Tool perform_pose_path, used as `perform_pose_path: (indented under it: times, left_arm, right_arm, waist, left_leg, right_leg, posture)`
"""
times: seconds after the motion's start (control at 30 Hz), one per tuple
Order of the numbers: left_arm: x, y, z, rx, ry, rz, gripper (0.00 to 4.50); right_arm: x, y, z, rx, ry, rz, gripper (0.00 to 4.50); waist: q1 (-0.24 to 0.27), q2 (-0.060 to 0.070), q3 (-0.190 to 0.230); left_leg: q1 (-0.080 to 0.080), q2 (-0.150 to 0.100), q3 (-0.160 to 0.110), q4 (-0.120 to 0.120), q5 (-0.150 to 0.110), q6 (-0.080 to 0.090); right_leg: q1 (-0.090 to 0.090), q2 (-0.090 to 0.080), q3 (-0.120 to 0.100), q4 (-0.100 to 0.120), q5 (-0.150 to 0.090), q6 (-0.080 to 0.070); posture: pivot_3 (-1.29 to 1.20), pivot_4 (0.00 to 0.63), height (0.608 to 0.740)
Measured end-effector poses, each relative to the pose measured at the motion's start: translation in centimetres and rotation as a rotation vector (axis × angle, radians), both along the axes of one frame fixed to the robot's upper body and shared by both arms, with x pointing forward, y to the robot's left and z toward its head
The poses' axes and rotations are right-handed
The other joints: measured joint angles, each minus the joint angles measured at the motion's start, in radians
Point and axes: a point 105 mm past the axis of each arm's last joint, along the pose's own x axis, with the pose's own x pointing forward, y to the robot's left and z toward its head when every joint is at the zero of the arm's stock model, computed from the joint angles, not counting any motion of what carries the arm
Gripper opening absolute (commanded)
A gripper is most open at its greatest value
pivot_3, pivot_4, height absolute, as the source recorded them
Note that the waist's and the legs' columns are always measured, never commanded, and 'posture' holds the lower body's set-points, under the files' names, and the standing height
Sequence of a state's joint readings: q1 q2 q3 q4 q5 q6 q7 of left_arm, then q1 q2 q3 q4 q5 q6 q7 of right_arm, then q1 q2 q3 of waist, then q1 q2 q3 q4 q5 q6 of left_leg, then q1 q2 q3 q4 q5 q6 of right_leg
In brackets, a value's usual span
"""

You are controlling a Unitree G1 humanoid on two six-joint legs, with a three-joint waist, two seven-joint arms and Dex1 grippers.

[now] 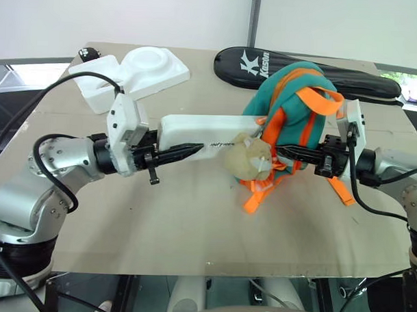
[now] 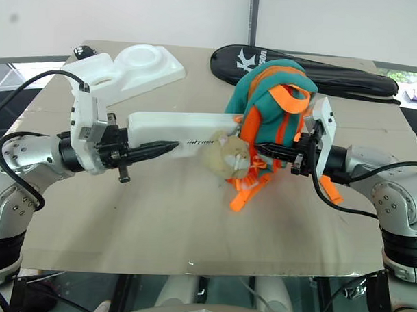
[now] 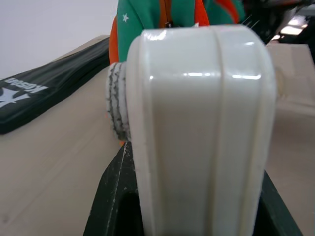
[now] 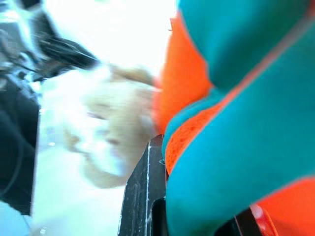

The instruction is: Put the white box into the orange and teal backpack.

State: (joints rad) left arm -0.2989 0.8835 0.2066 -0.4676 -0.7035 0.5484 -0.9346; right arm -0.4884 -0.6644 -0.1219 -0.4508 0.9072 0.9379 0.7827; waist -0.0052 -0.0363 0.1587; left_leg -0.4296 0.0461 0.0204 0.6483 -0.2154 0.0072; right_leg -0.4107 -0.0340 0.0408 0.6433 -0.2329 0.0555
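The left pincer (image 1: 184, 152) is closed on one end of the white box (image 1: 202, 135), its black fingers clamped across the box's narrow sides, as is seen close up in the left wrist view, where the box (image 3: 202, 128) stands between the two dark fingers (image 3: 110, 196). The box is held off the surface (image 1: 192, 231) and lengthwise, its free end aimed toward 3 o'clock at the backpack (image 1: 289, 111); this end-grip is judged to leave the far length free to slide into an opening. The far end is touching or just behind the tan plush toy (image 1: 249, 159) and the teal edge of the backpack; whether it has entered the opening cannot be told.

The right pincer (image 1: 284, 153) is shut on the backpack's fabric, orange and teal cloth (image 4: 221, 147) being pinched between its fingers in the right wrist view. The backpack is held up and bunched, presumably so that its mouth is presented toward 9 o'clock, facing the box. Orange straps (image 1: 258, 195) hang down toward 6 o'clock onto the surface.

The left forearm is stretched roughly level from 9 o'clock toward the centre, wrist bent so the fingers point across toward the right arm. The right forearm comes in from 3 o'clock, also about level, its fingers pointing toward 9 o'clock, so the two pincers face each other.

At 12 o'clock a black racket case (image 1: 314, 69) lies behind the backpack, and at 11 o'clock a white foam tray (image 1: 139, 71) rests apart from the work.
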Motion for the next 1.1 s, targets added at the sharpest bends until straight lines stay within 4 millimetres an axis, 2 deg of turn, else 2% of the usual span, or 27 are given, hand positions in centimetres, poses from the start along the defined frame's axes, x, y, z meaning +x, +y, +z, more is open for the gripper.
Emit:
perform_pose_path:
  times: [0.23,0.53,0.67,0.87,1.1]
  left_arm:
    - [0.0,0.4,0.0,0.097,-0.108,-0.050,0.96]
    - [1.4,-0.8,-0.2,0.147,-0.159,-0.122,0.96]
    - [1.3,-0.9,-0.3,0.140,-0.160,-0.152,0.96]
    - [1.0,0.3,-0.2,0.151,-0.188,-0.185,0.96]
    - [0.0,2.2,0.3,0.149,-0.118,-0.207,0.96]
  right_arm:
    - [-0.6,1.2,1.0,0.022,-0.010,0.048,0.00]
    - [-0.8,1.7,1.3,0.031,-0.020,0.075,0.00]
    - [-0.9,2.2,1.5,0.046,-0.039,0.085,0.00]
    - [-0.6,2.5,2.0,0.066,-0.051,0.078,0.00]
    - [-0.1,2.0,2.1,0.066,-0.052,0.052,0.00]
  waist:
    - [0.001,0.000,0.000]
    - [0.010,0.000,0.000]
    - [0.010,0.000,0.000]
    - [0.009,0.000,0.000]
    - [-0.004,0.000,0.000]
  left_leg:
    - [0.000,0.000,0.000,0.000,0.000,0.000]
    - [0.000,0.000,0.000,0.000,0.000,0.000]
    - [0.000,0.000,0.000,0.000,0.000,0.000]
    - [0.000,0.000,0.000,0.000,0.000,0.000]
    - [-0.001,0.001,0.000,-0.001,0.000,0.000]
  right_leg:
    - [0.000,0.000,0.000,0.000,0.000,0.000]
    - [0.000,0.000,0.000,0.000,0.000,0.000]
    - [0.000,0.000,0.000,0.000,0.000,0.000]
    - [0.000,0.000,0.000,0.000,0.000,0.000]
    - [-0.001,0.000,0.000,0.000,0.000,0.000]
  posture:
    - [0.00,0.150,0.740]
    - [0.00,0.150,0.740]
    - [0.00,0.150,0.740]
    - [0.00,0.150,0.740]
    - [0.00,0.150,0.740]
